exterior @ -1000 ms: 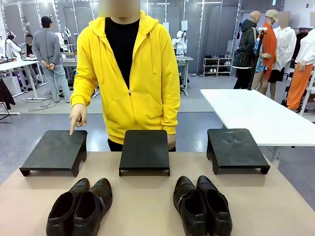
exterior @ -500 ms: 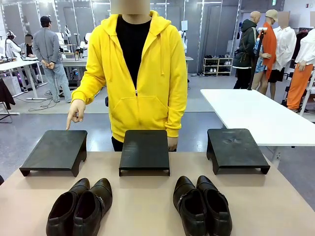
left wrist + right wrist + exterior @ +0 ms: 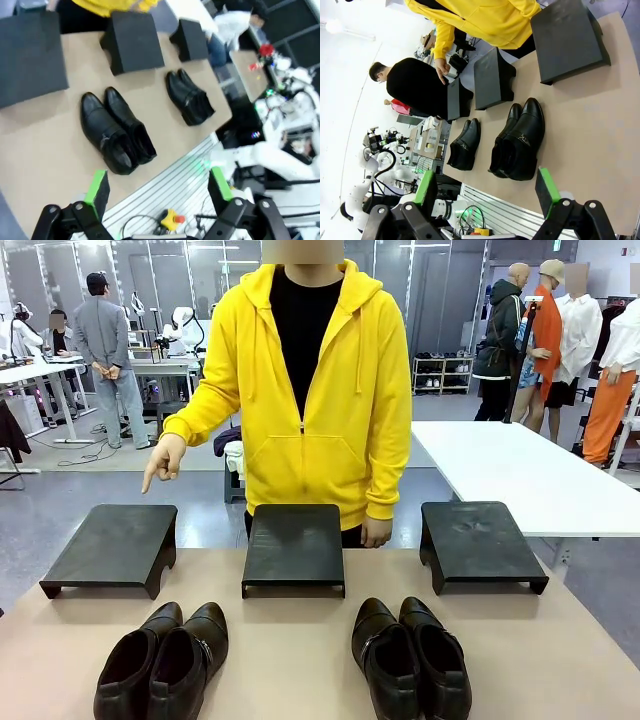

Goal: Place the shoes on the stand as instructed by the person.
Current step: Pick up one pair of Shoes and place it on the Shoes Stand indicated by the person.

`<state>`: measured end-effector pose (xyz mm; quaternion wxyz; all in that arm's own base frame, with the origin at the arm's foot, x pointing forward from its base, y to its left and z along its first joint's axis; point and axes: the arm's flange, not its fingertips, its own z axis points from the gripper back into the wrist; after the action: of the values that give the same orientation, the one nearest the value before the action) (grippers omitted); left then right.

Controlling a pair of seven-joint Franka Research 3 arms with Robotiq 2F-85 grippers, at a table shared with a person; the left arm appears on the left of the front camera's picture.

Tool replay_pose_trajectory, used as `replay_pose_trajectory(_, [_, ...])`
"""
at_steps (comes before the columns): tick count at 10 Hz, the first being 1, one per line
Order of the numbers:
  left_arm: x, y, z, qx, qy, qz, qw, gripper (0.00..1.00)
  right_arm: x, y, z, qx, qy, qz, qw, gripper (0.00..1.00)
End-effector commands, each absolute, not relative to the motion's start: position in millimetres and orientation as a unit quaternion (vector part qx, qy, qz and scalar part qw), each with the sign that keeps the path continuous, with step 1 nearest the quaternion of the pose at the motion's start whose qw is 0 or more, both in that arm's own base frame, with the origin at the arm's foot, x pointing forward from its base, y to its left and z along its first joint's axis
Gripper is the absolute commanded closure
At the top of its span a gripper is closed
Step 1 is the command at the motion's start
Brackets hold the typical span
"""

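The dark brown shoes (image 3: 160, 660) stand as a pair at the front left of the tan table (image 3: 290, 650), and the black shoes (image 3: 410, 655) stand at the front right. Behind them are three black stands: left (image 3: 110, 545), middle (image 3: 293, 545) and right (image 3: 480, 540). The person (image 3: 310, 390) stands at the far side, with one hand (image 3: 160, 462) pointing down above the left stand. My left gripper (image 3: 159, 187) hangs open above the table's near edge, short of the brown pair (image 3: 117, 132). My right gripper (image 3: 486, 190) is open too, high up and short of the table's near edge.
A white table (image 3: 520, 470) stands behind on the right, close to the right stand. Bare tabletop lies between the two pairs and between shoes and stands. Other people and workbenches are far off in the background.
The person has straightened up and shifted right. The pointing hand has lifted from the left stand's back corner to a little above it. Shoes and stands have not moved.
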<state>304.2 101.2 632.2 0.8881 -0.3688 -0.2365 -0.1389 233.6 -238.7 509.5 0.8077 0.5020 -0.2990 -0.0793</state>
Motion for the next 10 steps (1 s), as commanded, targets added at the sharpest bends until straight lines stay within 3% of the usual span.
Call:
replay_pose_trajectory(1, [325, 53, 646, -0.295, -0.187, -0.195, 0.917, 0.0, 233, -241, 512, 0.504, -0.3, -0.076, 0.806, 0.0])
replay_pose_trajectory(4, [333, -47, 639, -0.162, -0.15, -0.239, 0.946, 0.0, 233, -241, 512, 0.504, -0.3, -0.076, 0.806, 0.0])
replay_pose_trajectory(7, [324, -106, 602, -0.078, -0.134, -0.191, 0.969, 0.0, 233, -241, 512, 0.504, -0.3, -0.076, 0.806, 0.0])
replay_pose_trajectory(10, [321, -136, 556, -0.08, -0.121, -0.137, 0.98, 0.0, 233, -241, 512, 0.504, -0.3, -0.076, 0.806, 0.0])
